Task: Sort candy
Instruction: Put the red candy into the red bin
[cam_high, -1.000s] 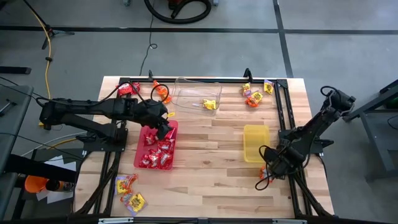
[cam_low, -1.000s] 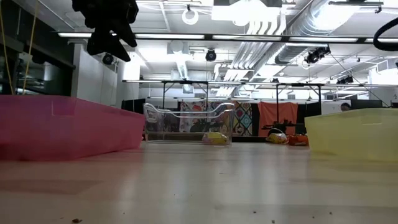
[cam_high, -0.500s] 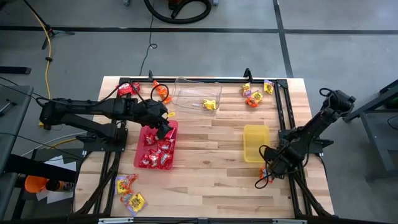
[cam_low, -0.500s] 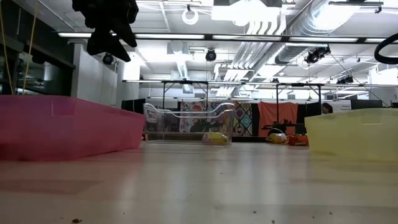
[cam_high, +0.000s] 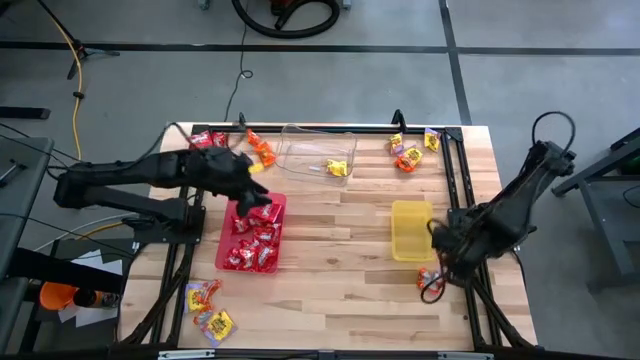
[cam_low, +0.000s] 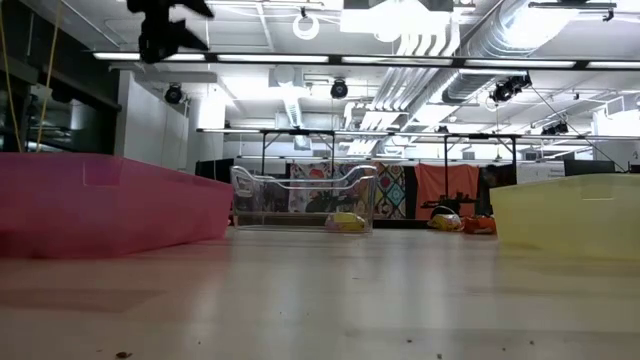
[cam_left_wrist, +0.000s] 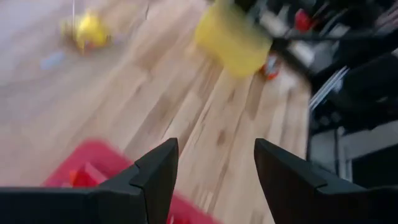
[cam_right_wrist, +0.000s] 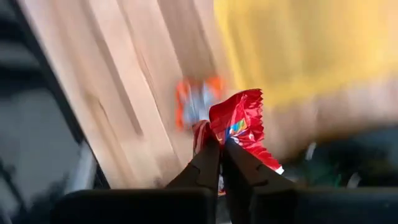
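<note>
My right gripper (cam_right_wrist: 222, 142) is shut on a red candy packet (cam_right_wrist: 242, 118), above the table beside the yellow tray (cam_high: 411, 230). Below it an orange packet (cam_right_wrist: 194, 102) lies on the wood. My left gripper (cam_left_wrist: 216, 155) hangs open with nothing between its fingers, above the far end of the red tray (cam_high: 250, 238), which holds several red packets. One yellow packet (cam_high: 337, 168) lies in the clear tray (cam_high: 318, 150). In the low view only the left gripper (cam_low: 165, 28) shows, at the top. My right gripper pinches the red packet by one edge (cam_right_wrist: 211, 132) between its two fingertips. The fingers come from above, pointing steeply down. The packet sticks out past the fingertips and is lifted clear of the table.
Loose packets lie in heaps at the far left (cam_high: 208, 140), far right (cam_high: 410, 153) and near left (cam_high: 208, 308) of the table. An orange packet (cam_high: 430, 280) lies near the right edge. Bare wood lies between the red and yellow trays.
My right gripper has risen from the packets by the table's right edge and now stands higher, beside the yellow tray. My left gripper has risen over the red tray's far end and tipped up a little, staying open.
</note>
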